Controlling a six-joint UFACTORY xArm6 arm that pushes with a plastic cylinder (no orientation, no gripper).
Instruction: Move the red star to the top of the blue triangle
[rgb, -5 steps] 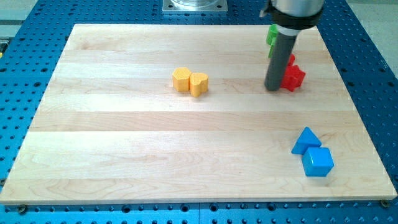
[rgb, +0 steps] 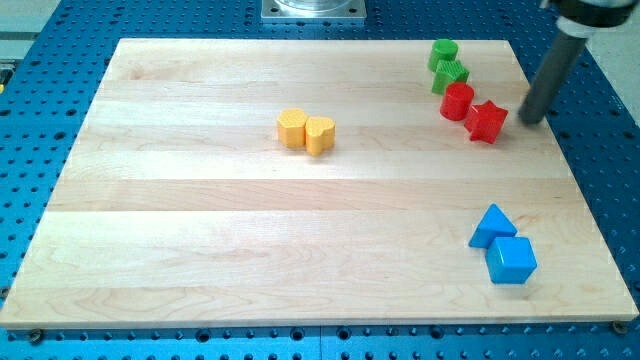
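Observation:
The red star (rgb: 487, 121) lies near the view's top right, touching a red cylinder (rgb: 457, 101) on its upper left. The blue triangle (rgb: 491, 225) sits at the lower right, with a blue cube (rgb: 512, 260) touching it just below. My tip (rgb: 528, 122) rests on the board a short way to the right of the red star, apart from it. The rod leans up toward the view's top right corner.
Two green blocks (rgb: 447, 64) stand in a line above the red cylinder. A yellow hexagon (rgb: 291, 129) and a yellow heart (rgb: 320, 134) sit together left of centre. The board's right edge (rgb: 560, 150) is close to my tip.
My tip has moved from the left side of the red blocks to the right side of the red star. The red star sits slightly further right.

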